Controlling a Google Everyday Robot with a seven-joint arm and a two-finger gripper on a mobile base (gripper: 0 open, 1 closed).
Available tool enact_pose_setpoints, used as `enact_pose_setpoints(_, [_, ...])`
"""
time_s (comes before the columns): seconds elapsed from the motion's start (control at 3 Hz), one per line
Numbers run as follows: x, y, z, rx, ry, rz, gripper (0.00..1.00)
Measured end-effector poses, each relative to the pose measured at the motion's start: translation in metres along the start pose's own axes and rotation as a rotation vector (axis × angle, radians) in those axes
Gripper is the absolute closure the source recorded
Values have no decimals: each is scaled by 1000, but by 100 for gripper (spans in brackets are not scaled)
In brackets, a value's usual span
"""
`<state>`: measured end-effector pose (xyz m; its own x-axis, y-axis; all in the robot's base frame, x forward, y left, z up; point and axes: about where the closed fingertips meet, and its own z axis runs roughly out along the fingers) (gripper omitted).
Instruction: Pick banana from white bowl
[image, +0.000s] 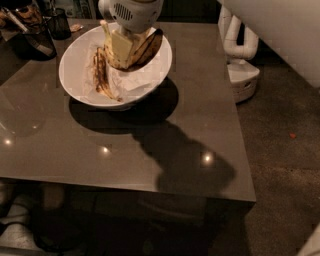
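Above white bowl (70, 65), pincer (125, 49) seemingly clasps brown-blotched banana (148, 47) (paired).

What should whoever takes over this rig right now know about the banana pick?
Gripper: over the white bowl, shut on the banana bunch.
Bunch: held above the paper lining, near the bowl's far rim; I cannot tell if it is fully clear of the bowl.
Single darker banana: lies in the bowl, untouched.
Done: grasp.
Left: raise the bunch clear of the bowl.

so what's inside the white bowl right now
Crumpled paper, one brown-streaked banana lying on it, and the gripper reaching in, shut on the banana bunch. The paper hides the white bowl's bottom.
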<state>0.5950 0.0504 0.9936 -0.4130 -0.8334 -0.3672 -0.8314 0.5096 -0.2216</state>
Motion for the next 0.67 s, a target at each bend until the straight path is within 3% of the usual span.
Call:
enact_pose_setpoints(0.33, [0, 0, 0, 0, -1, 0, 100])
enact_pose_setpoints(0.67, [0, 4, -19, -10, -45, -27, 100])
